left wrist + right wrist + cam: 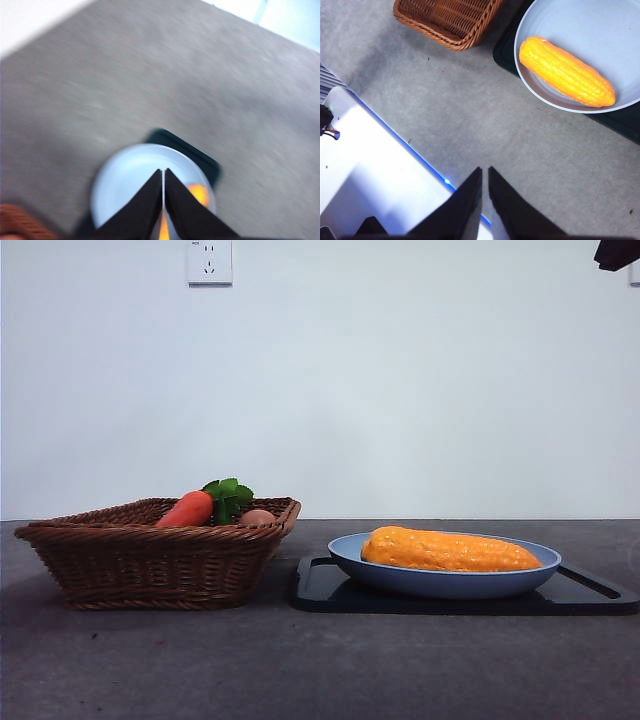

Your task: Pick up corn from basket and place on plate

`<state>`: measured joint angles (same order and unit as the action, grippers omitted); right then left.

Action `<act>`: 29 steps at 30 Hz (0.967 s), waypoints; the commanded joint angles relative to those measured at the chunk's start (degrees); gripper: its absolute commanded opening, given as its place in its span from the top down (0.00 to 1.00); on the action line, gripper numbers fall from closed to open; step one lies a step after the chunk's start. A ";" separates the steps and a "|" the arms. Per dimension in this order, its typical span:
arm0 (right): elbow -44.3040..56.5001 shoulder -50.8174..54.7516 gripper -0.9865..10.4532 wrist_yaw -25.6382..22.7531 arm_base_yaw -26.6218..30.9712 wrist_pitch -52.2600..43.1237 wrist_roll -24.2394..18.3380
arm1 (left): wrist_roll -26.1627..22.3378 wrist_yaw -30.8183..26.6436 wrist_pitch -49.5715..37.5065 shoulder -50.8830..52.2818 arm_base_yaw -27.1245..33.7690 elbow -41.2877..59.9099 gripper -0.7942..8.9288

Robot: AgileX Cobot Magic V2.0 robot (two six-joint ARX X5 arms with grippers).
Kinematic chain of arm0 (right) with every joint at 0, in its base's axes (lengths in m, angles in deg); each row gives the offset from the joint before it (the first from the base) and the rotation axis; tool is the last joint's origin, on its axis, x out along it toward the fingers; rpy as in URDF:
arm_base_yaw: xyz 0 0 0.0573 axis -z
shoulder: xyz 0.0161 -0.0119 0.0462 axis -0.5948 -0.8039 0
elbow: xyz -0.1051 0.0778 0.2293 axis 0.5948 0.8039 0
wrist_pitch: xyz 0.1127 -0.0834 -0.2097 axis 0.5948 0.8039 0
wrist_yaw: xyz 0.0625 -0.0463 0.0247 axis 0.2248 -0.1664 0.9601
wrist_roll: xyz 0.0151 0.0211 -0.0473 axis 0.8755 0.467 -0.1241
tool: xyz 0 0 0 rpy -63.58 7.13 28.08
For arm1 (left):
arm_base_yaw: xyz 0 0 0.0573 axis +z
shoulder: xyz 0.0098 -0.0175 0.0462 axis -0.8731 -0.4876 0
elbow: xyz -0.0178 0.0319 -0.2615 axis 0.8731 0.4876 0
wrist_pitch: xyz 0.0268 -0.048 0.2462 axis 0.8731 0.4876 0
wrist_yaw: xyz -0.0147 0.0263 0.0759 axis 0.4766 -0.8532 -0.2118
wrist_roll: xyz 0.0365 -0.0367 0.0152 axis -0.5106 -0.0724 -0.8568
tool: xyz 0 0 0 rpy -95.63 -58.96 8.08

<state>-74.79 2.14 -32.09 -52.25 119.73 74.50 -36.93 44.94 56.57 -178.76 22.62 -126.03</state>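
Two carriers on the table [320, 670], w/ the basket [150, 560] at the left and the plate [440, 582] at the right, sitting on a black tray [600, 595]. Basket and tray corner are near each other but apart. In the basket: a carrot [187, 509] w/ green leaves leaning toward the back rim, and a pale rounded item [257, 517] just beside it, too hidden to ID.

Corn [445, 551] is already on the plate, lying flat along the near side, thick end toward the basket side, tip tapering toward the plate's right rim. Task looks done, judging by that.

Handling, as a guess: cob looks stiff and fairly light, prob. a plastic prop; bumpy kernels should give decent grip, but the round body could roll in the shallow dish. Best hold would be across the thick middle, jaws square to its length, not at the thin tip.

Left gripper [163, 172] hangs above the plate, view blurred, jaws pressed together, holding nothing; corn peeks out beside them. Right gripper [484, 172] sits high over the table's near edge, well apart from plate and basket, jaws nearly touching, empty. Front view shows only a black tip at the top right corner; can't tell which arm.
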 commanded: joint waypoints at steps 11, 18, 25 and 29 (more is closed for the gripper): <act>-0.85 -0.52 0.91 0.33 -0.24 -0.35 -0.85 | -1.92 -0.37 -0.96 17.92 19.87 0.68 0.91; -0.85 -0.52 0.91 0.35 -0.24 -0.35 -0.87 | -1.95 -0.37 -4.68 32.79 32.72 14.78 0.91; -0.85 -0.52 0.91 0.33 -0.24 -0.35 -0.85 | -1.84 -0.37 -19.98 49.29 40.68 38.38 0.91; -0.85 -0.52 0.91 0.35 -0.24 -0.35 -0.85 | -1.03 -0.39 -28.48 57.07 42.29 51.34 0.91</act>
<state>-74.79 2.14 -32.09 -52.25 119.73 74.13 -38.07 44.29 29.46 -121.80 64.69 -76.63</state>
